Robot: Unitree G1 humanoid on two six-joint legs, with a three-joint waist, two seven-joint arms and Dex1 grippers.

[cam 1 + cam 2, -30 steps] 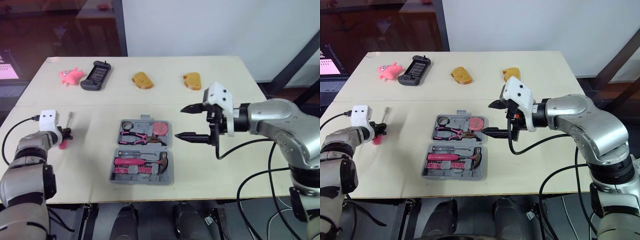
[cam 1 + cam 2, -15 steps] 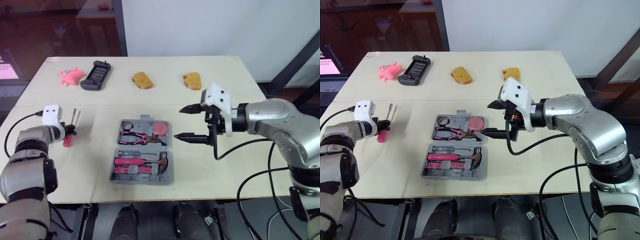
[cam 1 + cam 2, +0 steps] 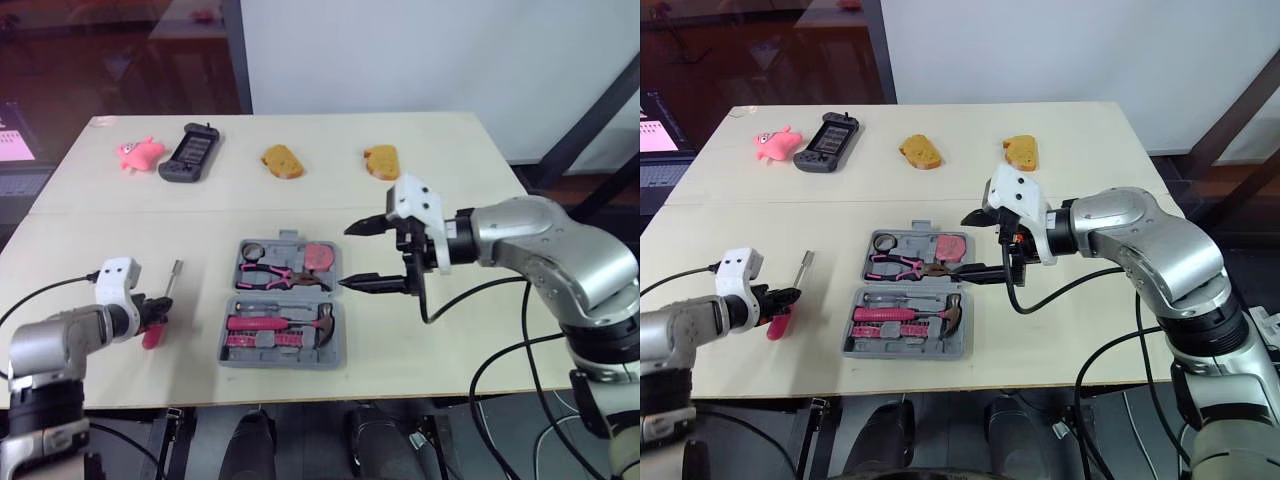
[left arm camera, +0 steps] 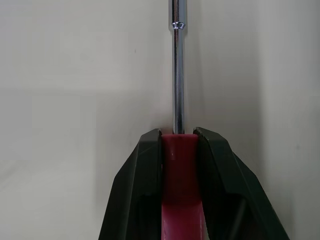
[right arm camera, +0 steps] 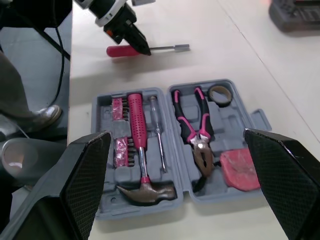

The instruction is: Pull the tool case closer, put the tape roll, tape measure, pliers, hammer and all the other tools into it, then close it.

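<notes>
On the left side of the table point(image 3: 450, 330), the left gripper point(image 3: 155, 310) is squeezed tight on the red handle of a screwdriver point(image 3: 168, 285). The wrist view shows both black fingers point(image 4: 150, 165) pressing the red handle from each side, with the shiny metal rod sticking out past them. The screwdriver is low by the table, well apart from the case. I cannot tell if it touches the table.

At the far edge sit a pink toy point(image 3: 143, 152) and a black game controller point(image 3: 192, 151) just beside it.

In the middle is the grey tool case point(image 3: 283, 362), lying open and flat. In the far half there is the tape roll point(image 3: 254, 249) in the left corner, the pliers point(image 3: 280, 274) with pink handles, and the red tape measure point(image 3: 320, 257) on the right. In the near half there is a thin screwdriver point(image 3: 262, 305), the hammer point(image 3: 285, 323) with a pink handle, and a row of small bits point(image 3: 262, 341).

Behind the case, farther back, are two bread pieces point(image 3: 283, 160), well apart from each other.

At the right edge of the case hangs the right gripper point(image 3: 347, 258). Its two fingers are spread wide apart and hold nothing. They point toward the case.
</notes>
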